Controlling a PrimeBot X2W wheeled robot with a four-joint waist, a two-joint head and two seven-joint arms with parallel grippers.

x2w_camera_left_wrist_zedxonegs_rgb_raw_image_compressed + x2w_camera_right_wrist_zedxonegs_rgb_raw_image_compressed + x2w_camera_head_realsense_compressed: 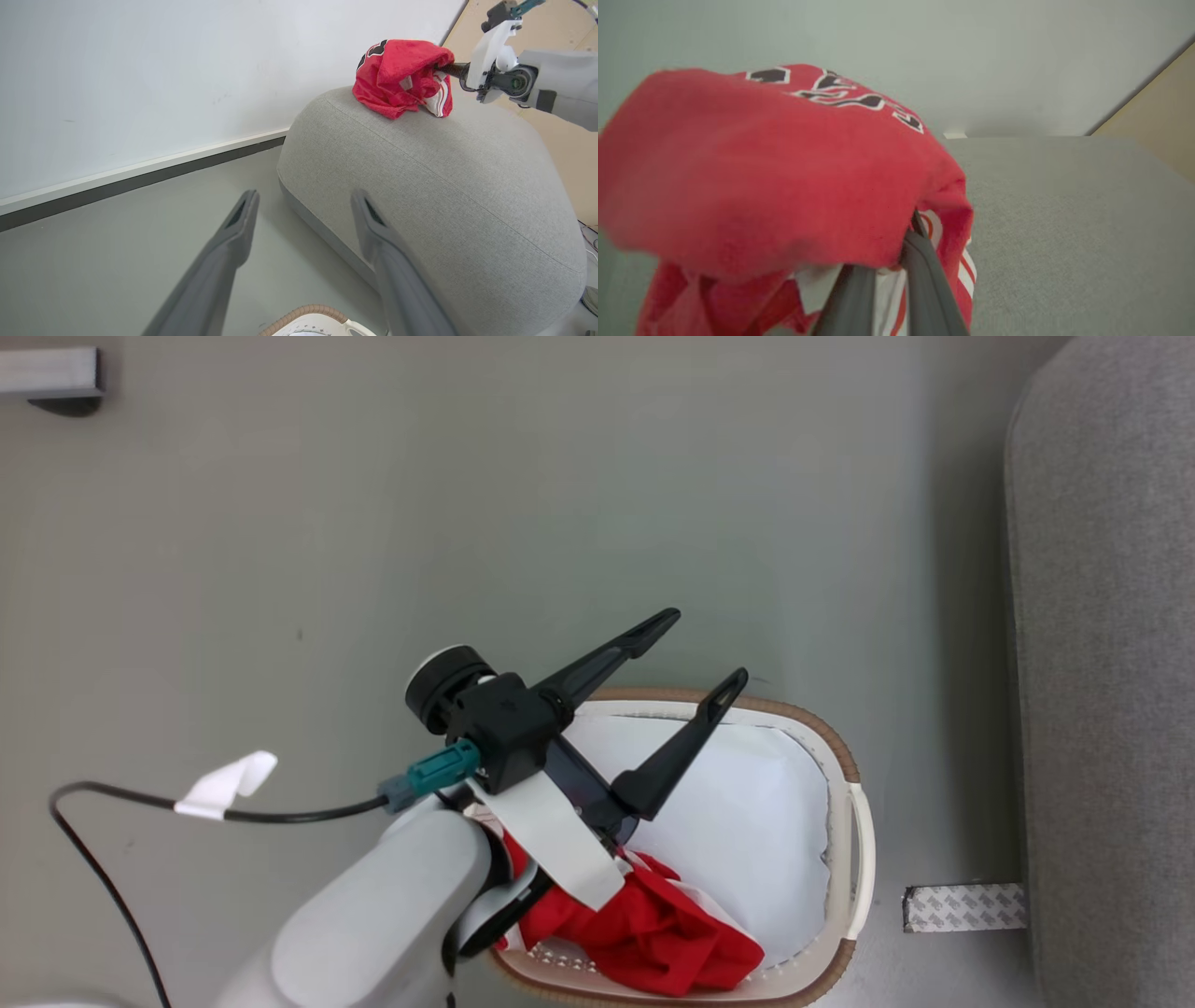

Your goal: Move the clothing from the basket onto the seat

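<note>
The right gripper (pixel 892 252) is clamped on a red jersey (pixel 397 74), which hangs down onto the grey seat (pixel 444 186) beneath it. The left gripper (pixel 702 647) gapes wide above the basket (pixel 854 831), with more red clothing (pixel 644 924) below its wrist.

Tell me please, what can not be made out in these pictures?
- Right wrist view: right hand tips, buried in the held red garment.
- Same view: its lettering, folded and blurred.
- Head view: basket's near end, under the left forearm and cut by the bottom edge.
</note>
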